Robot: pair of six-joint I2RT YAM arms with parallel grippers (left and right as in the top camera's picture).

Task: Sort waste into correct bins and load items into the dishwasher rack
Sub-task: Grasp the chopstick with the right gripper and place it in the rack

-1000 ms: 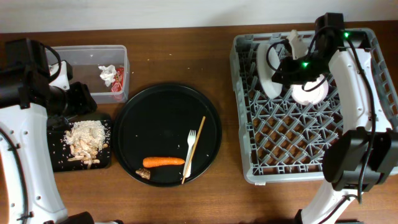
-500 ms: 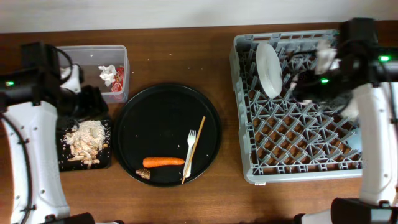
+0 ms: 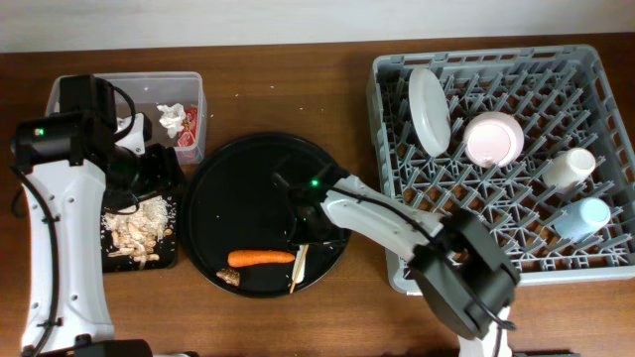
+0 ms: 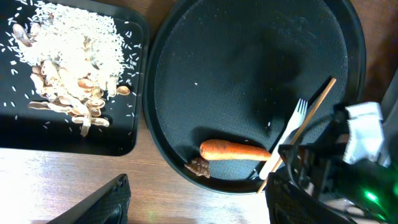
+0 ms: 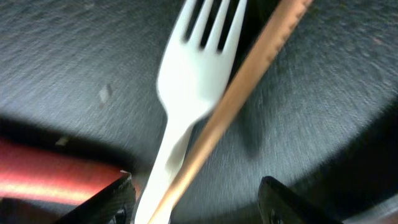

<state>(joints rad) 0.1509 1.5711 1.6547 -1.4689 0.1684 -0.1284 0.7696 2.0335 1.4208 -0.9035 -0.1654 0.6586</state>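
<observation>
Overhead, you are looking at your right gripper (image 3: 301, 230) hanging over the right half of the large round black tray (image 3: 238, 188), with its arm reaching in from the near right. The right wrist view is showing you its two fingers (image 5: 115, 199) standing apart and closing, with the handle of the cream fork (image 5: 186, 87) and the thin wooden stick (image 5: 261, 56) running between them. The stick is lying slantwise and crossing the fork's handle. The orange carrot (image 3: 260, 258) is lying just left of the fork handle on the same tray, and the small brown bit (image 3: 228, 276) is sitting beside the carrot's left end, close to the near rim. Your left gripper (image 3: 159, 171) is hovering over the far right corner of the shallow black tray (image 3: 91, 253), its fingers spread wide in the left wrist view and holding nothing. The pile of rice and beige scraps (image 3: 134, 223) is lying in that tray. Beyond it, the clear tub (image 3: 129, 79) is holding the crumpled white tissue (image 3: 174, 119) and the red wrapper (image 3: 189, 136) at its right end. On the right, the grey rack (image 3: 387, 178) is carrying the white plate (image 3: 429, 109) on edge at its far left, the white bowl (image 3: 493, 139) just right of it, and the pale cup (image 3: 568, 169) and light-blue cup (image 3: 585, 218) near the right wall.
</observation>
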